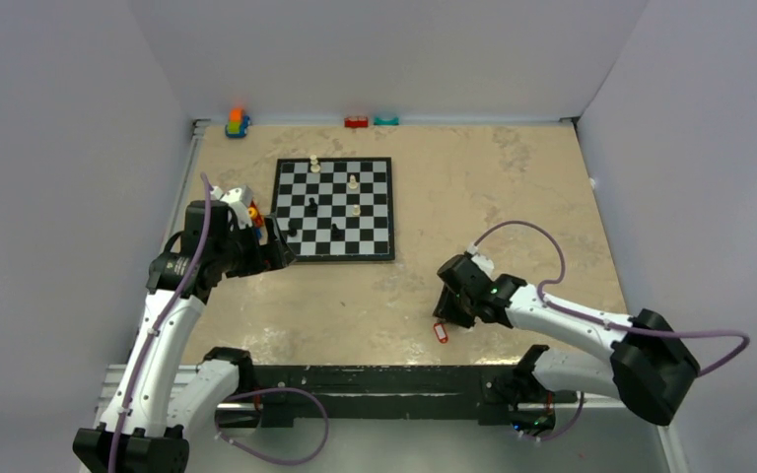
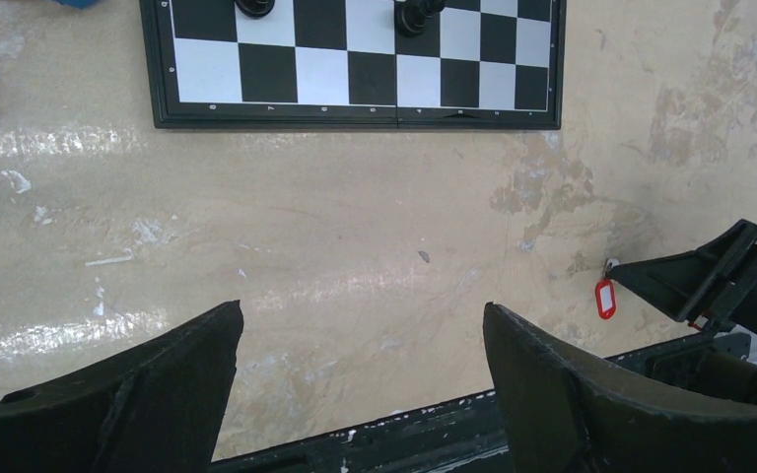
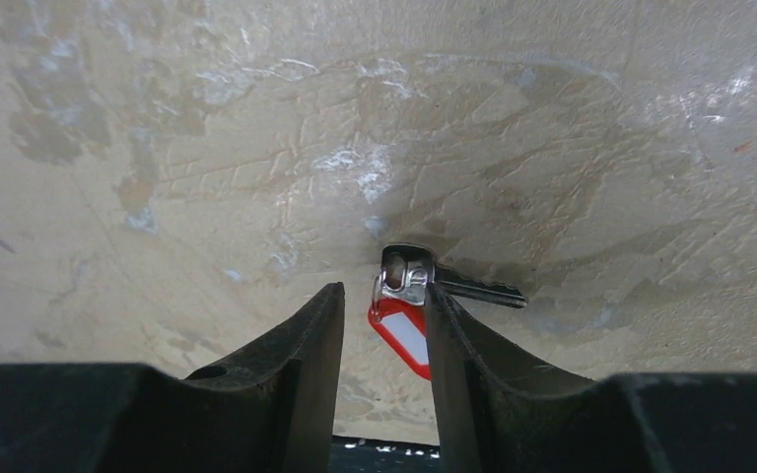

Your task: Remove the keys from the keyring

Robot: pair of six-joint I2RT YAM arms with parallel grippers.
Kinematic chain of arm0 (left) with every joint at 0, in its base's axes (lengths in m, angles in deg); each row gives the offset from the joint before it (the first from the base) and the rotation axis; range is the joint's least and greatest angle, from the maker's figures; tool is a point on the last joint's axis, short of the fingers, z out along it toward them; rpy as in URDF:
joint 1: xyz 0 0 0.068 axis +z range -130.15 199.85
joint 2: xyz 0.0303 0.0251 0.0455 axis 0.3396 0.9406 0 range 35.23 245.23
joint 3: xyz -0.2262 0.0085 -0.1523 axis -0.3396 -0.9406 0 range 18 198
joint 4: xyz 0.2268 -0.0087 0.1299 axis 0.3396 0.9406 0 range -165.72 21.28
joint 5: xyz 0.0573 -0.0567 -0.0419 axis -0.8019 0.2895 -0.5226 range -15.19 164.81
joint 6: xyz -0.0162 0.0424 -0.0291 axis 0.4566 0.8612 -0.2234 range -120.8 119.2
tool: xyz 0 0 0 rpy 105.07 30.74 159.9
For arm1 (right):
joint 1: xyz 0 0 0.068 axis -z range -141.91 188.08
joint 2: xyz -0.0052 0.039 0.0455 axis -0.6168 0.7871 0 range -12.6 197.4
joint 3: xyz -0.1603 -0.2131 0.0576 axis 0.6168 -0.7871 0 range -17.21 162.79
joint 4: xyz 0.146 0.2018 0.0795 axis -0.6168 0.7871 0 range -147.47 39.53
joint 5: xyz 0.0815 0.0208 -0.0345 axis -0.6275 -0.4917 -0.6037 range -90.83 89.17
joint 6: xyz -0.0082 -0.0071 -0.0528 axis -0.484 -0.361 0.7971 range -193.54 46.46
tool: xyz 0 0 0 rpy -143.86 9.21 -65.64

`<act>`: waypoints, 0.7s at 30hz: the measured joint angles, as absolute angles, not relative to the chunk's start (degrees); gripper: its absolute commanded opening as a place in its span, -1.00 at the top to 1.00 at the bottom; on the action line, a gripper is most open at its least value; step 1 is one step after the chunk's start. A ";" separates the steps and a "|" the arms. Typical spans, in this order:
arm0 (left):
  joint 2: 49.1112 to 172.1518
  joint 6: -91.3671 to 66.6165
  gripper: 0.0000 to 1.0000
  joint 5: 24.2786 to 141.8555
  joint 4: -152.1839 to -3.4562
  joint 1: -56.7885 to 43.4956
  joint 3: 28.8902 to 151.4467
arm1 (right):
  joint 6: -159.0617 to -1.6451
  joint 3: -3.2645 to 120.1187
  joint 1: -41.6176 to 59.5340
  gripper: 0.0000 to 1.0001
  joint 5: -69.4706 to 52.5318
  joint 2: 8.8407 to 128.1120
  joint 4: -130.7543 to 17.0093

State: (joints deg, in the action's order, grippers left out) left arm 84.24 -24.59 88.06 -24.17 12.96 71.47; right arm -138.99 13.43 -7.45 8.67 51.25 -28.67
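The keyring (image 3: 402,276) is a silver ring holding a dark key (image 3: 478,288) and a red tag (image 3: 404,335), all lying flat on the beige table. My right gripper (image 3: 383,291) hangs low over it with its jaws narrowed but still apart. The tag lies in the gap and the ring rests against the right fingertip (image 3: 436,301). The left finger touches nothing. From above, the red tag (image 1: 441,333) shows just below the right gripper (image 1: 446,313). My left gripper (image 2: 363,310) is wide open and empty, high over bare table near the chessboard's corner (image 1: 284,254). The red tag (image 2: 605,298) also shows in its view.
A chessboard (image 1: 375,246) with several pieces lies at centre left. Small toy blocks (image 1: 238,122) and toy cars (image 1: 357,122) line the back wall. A colourful toy (image 1: 254,215) sits beside the left arm. The black base rail (image 1: 384,379) runs along the near edge.
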 measured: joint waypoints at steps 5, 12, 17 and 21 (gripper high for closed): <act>84.24 -24.59 -0.90 88.06 -24.17 12.96 71.47 | -138.64 14.32 -8.92 0.30 7.77 56.37 -29.68; 84.24 -24.59 -0.90 88.06 -24.17 12.96 71.47 | -137.96 15.74 -9.29 0.42 7.14 58.66 -30.27; 84.24 -24.59 -0.90 88.06 -24.17 12.96 71.47 | -137.83 16.92 -9.95 0.53 7.23 58.77 -29.81; 84.24 -24.59 -0.89 88.06 -24.17 12.96 71.47 | -137.81 17.51 -10.30 0.62 7.36 58.77 -29.55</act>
State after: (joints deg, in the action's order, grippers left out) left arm 84.24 -24.59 88.06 -24.17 12.96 71.47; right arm -137.81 17.51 -10.30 7.36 58.77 -29.55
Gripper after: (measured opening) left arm 0.952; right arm 0.208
